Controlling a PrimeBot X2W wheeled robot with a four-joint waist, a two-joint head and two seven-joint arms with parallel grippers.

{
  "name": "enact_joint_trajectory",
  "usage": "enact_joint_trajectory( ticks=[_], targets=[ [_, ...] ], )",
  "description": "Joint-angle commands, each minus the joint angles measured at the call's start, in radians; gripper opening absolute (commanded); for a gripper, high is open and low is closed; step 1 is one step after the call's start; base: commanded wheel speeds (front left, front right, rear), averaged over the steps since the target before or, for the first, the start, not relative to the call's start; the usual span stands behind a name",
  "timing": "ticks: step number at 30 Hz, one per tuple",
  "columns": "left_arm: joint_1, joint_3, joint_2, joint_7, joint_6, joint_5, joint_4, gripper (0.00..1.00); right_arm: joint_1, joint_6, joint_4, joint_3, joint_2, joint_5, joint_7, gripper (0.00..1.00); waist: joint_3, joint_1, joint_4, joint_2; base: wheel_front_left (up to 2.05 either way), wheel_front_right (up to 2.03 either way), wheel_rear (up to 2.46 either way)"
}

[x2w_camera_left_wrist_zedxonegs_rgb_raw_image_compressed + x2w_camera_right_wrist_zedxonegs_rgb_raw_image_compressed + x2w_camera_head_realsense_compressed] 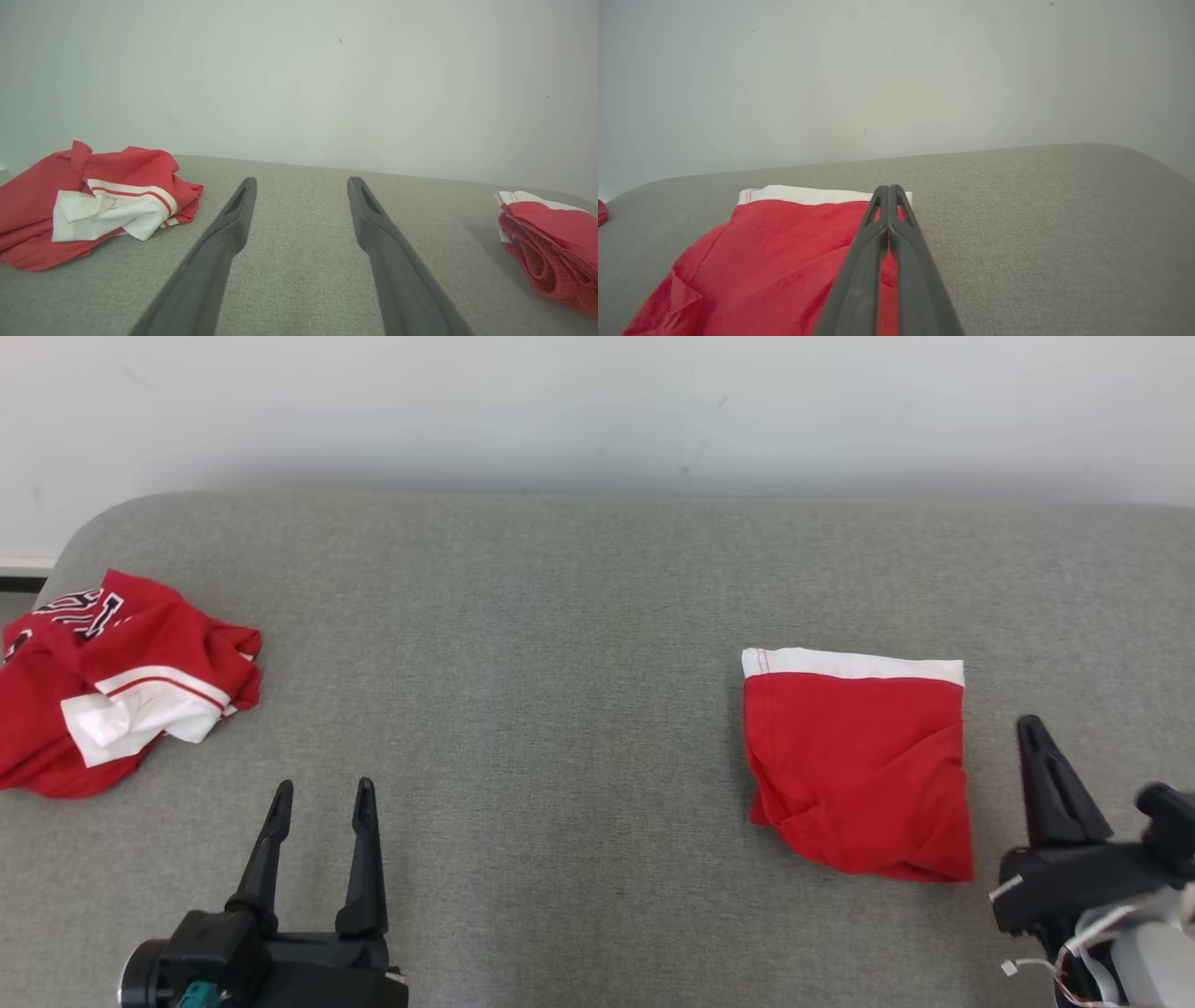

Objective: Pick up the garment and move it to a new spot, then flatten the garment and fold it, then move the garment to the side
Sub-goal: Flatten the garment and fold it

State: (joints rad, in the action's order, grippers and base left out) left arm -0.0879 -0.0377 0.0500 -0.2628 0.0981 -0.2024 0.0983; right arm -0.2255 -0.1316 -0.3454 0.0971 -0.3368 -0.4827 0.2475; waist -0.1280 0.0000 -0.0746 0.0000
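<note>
Right gripper (1030, 723), fingers pressed together and holding nothing, is over a grey cushion (560, 709). Just to its left, close but not touching, lies the folded garment (854, 765): a flat red square with a white band along its far edge. Left gripper (324, 789), fingers spread wide and empty, is well to the left of that garment. Farther left, a crumpled red-and-white jersey (112, 681) lies near the cushion's edge. A pale wall (597, 411) stands behind.
</note>
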Motion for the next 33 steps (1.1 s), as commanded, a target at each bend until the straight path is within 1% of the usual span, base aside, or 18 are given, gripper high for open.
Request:
enact_joint_trajectory(
  ticks=[1, 6, 7, 10, 14, 17, 20, 28, 33],
  targets=[
    [-0.017, -0.006, 0.001, -0.003, 0.006, 0.008, 0.003, 1.0, -0.031, 0.002, -0.028, 0.019, -0.009, 0.015, -0.002, 0.0, -0.009, 0.0, -0.012, 0.0, 0.0, 0.0, 0.0],
    [-0.024, -0.023, 0.001, -0.003, -0.002, 0.0, 0.005, 1.0, -0.134, 0.002, -0.168, 0.091, -0.016, 0.034, 0.001, 0.0, -0.02, 0.0, -0.041, 0.0, 0.0, 0.0, 0.0],
    [-0.024, -0.023, 0.001, -0.003, -0.002, 0.0, 0.005, 1.0, -0.134, 0.002, -0.168, 0.091, -0.016, 0.034, 0.001, 0.0, -0.02, 0.0, -0.041, 0.0, 0.0, 0.0, 0.0],
    [-0.029, -0.032, 0.001, -0.003, -0.006, -0.006, 0.006, 1.0, -0.181, 0.002, -0.262, 0.131, -0.018, 0.051, 0.008, 0.0, -0.025, 0.0, -0.061, 0.0, 0.0, 0.0, 0.0],
    [-0.034, -0.037, 0.001, -0.003, -0.008, -0.01, 0.008, 1.0, -0.219, 0.002, -0.368, 0.167, -0.005, 0.046, 0.015, 0.0, -0.03, 0.0, -0.082, 0.0, 0.0, 0.0, 0.0],
    [-0.034, -0.036, 0.001, -0.003, -0.008, -0.012, 0.008, 1.0, -0.236, 0.002, -0.416, 0.188, 0.008, 0.048, 0.018, 0.0, -0.033, 0.0, -0.091, 0.0, 0.0, 0.0, 0.0],
    [-0.032, -0.035, 0.001, -0.003, -0.009, -0.011, 0.007, 1.0, -0.239, 0.002, -0.416, 0.204, 0.025, 0.056, 0.018, 0.0, -0.035, 0.0, -0.095, 0.0, 0.0, 0.0, 0.0],
    [-0.035, -0.031, 0.001, -0.003, -0.011, -0.008, 0.003, 1.0, -0.164, 0.002, -0.287, 0.248, 0.09, 0.089, 0.018, 0.0, -0.035, 0.0, -0.094, 0.0, 0.0, 0.0, 0.0],
    [-0.033, -0.037, 0.001, -0.003, -0.017, -0.013, 0.002, 1.0, -0.127, 0.002, -0.237, 0.287, 0.128, 0.091, 0.018, 0.0, -0.033, 0.0, -0.088, 0.0, 0.0, 0.0, 0.0]
  ],
)
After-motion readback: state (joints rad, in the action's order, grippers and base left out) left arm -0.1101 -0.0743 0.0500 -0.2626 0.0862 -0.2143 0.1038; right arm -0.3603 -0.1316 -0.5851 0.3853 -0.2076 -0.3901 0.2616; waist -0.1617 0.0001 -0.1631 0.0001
